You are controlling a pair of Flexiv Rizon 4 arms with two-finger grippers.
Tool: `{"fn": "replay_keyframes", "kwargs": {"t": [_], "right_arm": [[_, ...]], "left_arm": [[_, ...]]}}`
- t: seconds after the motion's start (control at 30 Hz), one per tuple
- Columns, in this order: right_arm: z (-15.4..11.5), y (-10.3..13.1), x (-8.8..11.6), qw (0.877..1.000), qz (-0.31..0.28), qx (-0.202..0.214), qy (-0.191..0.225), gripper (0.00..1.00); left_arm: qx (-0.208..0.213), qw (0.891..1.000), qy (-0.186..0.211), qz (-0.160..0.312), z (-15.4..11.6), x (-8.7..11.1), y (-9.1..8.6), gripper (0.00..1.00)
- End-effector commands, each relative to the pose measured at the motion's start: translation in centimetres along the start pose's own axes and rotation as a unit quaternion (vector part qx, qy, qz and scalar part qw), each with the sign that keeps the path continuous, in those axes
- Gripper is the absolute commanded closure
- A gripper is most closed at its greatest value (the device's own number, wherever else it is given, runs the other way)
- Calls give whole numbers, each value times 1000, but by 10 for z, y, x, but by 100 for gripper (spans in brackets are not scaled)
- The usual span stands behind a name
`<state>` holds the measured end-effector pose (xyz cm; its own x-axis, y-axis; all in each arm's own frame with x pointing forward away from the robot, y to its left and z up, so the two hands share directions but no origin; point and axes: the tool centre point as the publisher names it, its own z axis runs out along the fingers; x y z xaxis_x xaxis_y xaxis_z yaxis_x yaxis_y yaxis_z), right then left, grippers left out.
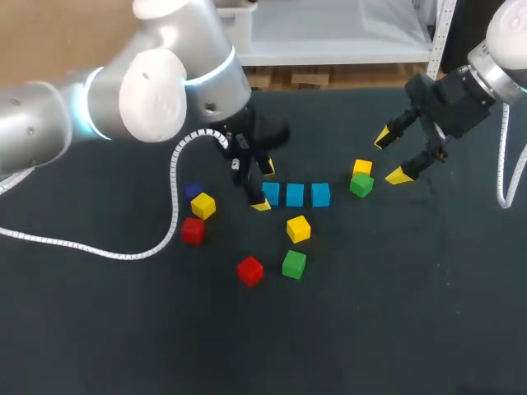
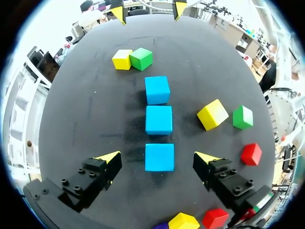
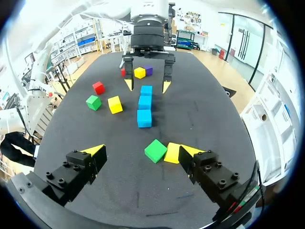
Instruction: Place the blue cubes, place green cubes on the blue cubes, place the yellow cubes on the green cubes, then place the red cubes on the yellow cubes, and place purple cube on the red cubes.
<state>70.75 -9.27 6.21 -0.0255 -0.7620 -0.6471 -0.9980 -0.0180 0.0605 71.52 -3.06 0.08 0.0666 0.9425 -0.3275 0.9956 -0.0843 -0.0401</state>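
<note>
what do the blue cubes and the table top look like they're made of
The blue cubes look like painted wood or hard plastic: flat matte faces, crisp edges, even colour. The table top seems a dark felt-like mat: dull, faintly mottled, no glare.

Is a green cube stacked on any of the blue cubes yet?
No. The three blue cubes lie in a row with bare tops; one green cube and the other green cube both rest on the table.

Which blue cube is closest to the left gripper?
The end blue cube of the row, between the left gripper's open fingers; the other two lie farther ahead.
</note>
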Motion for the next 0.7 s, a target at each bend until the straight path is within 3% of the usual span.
{"fn": "replay_keyframes", "kwargs": {"t": [0.03, 0.27, 0.7], "right_arm": [[0, 0, 0, 1000, 0, 0, -1, 0], [0, 0, 0, 1000, 0, 0, -1, 0], [0, 0, 0, 1000, 0, 0, -1, 0]], "left_arm": [[0, 1000, -7, -1, -14, 11, -3, 0], [-15, 999, -24, -18, -40, 34, -8, 0], [-38, 998, -51, -7, -83, 70, -11, 0]]}}
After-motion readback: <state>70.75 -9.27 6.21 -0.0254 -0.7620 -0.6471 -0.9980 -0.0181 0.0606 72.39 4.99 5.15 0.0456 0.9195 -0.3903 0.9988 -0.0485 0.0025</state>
